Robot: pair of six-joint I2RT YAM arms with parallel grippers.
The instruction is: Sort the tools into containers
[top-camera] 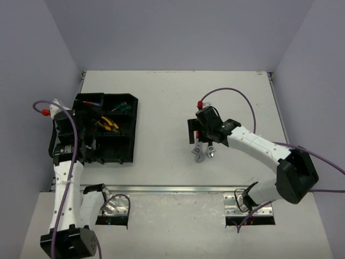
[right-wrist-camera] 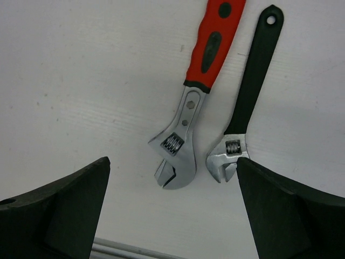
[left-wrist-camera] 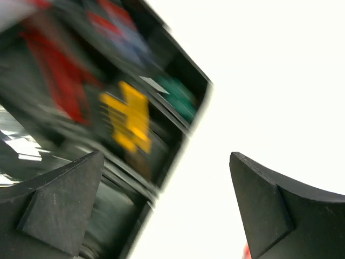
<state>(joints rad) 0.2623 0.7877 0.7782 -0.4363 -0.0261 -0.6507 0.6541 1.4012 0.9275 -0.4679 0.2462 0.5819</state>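
The black organizer tray point(top-camera: 127, 141) lies at the left of the table. It holds yellow-handled pliers point(top-camera: 108, 124), a green-handled tool point(top-camera: 123, 107) and a red and blue screwdriver point(top-camera: 91, 102). My left gripper point(top-camera: 86, 145) hangs open and empty over the tray's near left part. Its wrist view is blurred and shows the pliers point(left-wrist-camera: 129, 116) and the tray's edge point(left-wrist-camera: 172, 156) between the open fingers point(left-wrist-camera: 164, 205). My right gripper point(top-camera: 202, 139) is open above a red-handled adjustable wrench point(right-wrist-camera: 188, 108) and a black-handled adjustable wrench point(right-wrist-camera: 245, 108). They lie side by side, heads toward me point(top-camera: 198, 155).
A metal rail point(top-camera: 178, 189) runs along the table's near edge, just in front of the wrench heads. Grey walls close in the table on the left, right and far sides. The right arm's purple cable point(top-camera: 237, 94) loops over the table.
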